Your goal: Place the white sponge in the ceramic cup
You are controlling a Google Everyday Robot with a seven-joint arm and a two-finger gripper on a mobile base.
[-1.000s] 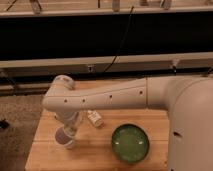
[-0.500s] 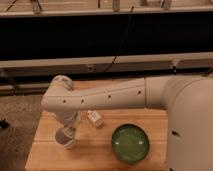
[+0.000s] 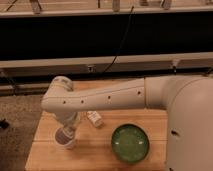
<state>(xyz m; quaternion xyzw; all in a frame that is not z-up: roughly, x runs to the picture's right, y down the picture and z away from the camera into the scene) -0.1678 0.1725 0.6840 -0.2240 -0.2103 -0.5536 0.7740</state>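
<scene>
The ceramic cup, small, round and whitish, stands on the wooden table at the front left. My gripper hangs from the arm's bent wrist straight over the cup, above its rim, and covers only part of its opening. What the gripper holds is hidden. A small white block-like object lies on the table just right of the gripper, apart from the cup. I cannot tell whether it is the white sponge.
A wide green bowl sits on the table right of the cup. My arm spans the table's back from the right, and my white body fills the right side. A dark counter front and rails stand behind. The floor lies at left.
The arm's elbow has shifted slightly to the left. The gripper stays over the cup. The white object and the bowl have not moved.
</scene>
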